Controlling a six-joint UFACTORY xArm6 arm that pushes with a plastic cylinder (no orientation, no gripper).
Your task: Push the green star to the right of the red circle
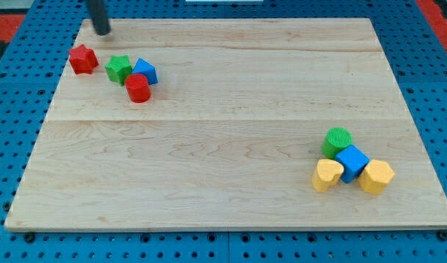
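Blocks sit in two groups on the wooden desk (223, 146): near the view's top left, the green star (118, 69) touches the red circle (138, 88) at that circle's upper left, with a blue block (145, 71) just right of the star and a red star (83, 59) just left of it. My tip (101, 32) is moving near the desk's top-left corner, above the red star and apart from every block; the rod has no fingers, so nothing is grasped. Well apart, at the view's lower right, a green circle (338, 140), a blue cube (352, 162) and two yellow blocks (328, 175) (376, 176) huddle together.
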